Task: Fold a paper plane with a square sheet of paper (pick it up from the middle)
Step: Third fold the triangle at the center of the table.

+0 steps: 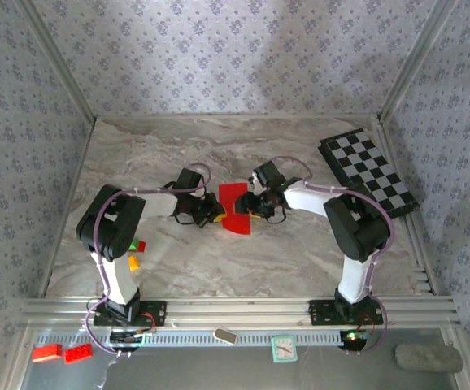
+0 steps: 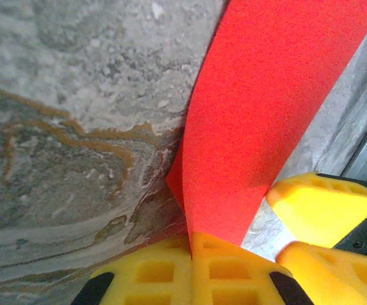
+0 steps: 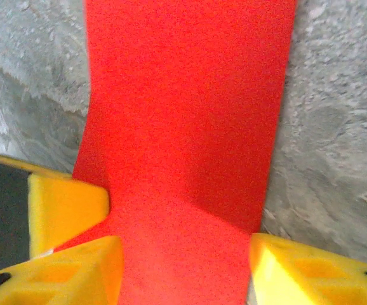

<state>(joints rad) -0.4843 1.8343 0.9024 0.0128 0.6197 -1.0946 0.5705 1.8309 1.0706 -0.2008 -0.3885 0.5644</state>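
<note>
Left end effector [image 2: 192,246]: clenched. My two yellow fingers [image 2: 231,254] meet with no gap, and the red paper [image 2: 260,127] comes straight out of the seam between them, so I am pinching it by one end.
Right end effector [image 3: 185,254]: spread. My fingers stand apart on either side of the strip, which runs between them. I cannot tell whether they touch its edges, so I count this as no grip.
Neighbour: in my left wrist view the other arm's yellow fingertips sit just beside mine, to the right of the paper.
Where the paper is: in the middle of the bench [image 1: 178,268], between my two end effectors. From above it is a red patch with a straight far part and a curved near edge.
Layers: a darker second layer shows along the paper's left edge, close to my left pinch. I judge it is doubled over there.
Handling: very light and limp, stiff only along a crease. I expect it to bow wherever nothing supports it and to wrinkle or tear if my arms pull against each other.
Where to hold: near an end, on a doubled edge or crease, flat between the fingers with a light squeeze. One arm anchors while the other works.
Risk: a hard clamp mid-sheet would leave a stray crease.
</note>
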